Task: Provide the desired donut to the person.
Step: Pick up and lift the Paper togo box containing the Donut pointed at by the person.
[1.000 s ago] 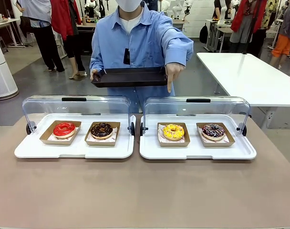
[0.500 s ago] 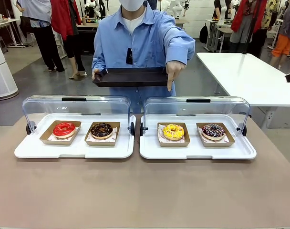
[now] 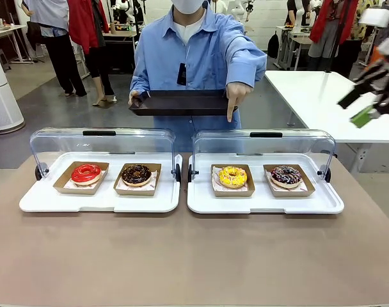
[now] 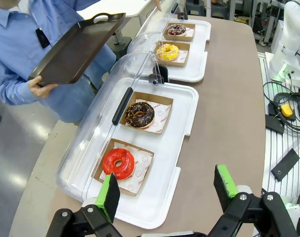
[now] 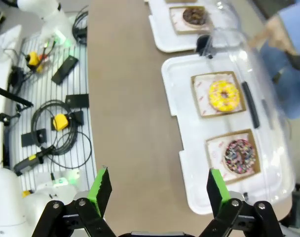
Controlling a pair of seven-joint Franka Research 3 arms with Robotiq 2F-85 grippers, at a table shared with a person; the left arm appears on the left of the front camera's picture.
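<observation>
Choice step: the person in a light blue shirt points one hand down at the yellow-iced ring donut, at 9 o'clock of the dark sprinkled donut, with the clear lid swung back. Spread and empty: left gripper and right gripper, the latter hanging at 2 o'clock. Likely next: pinch its brown card tray and carry it to the black serving tray. Matte brown table, busy workshop at 12 o'clock

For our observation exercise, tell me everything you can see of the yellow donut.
The yellow donut is a ring with yellow icing and small coloured sprinkles. It lies flat on paper in a brown card tray, left spot of the right white case, whose clear lid is swung back. A dark donut sits beside it, apart. The person's hand points down at it from beyond the lid, not touching.
</observation>
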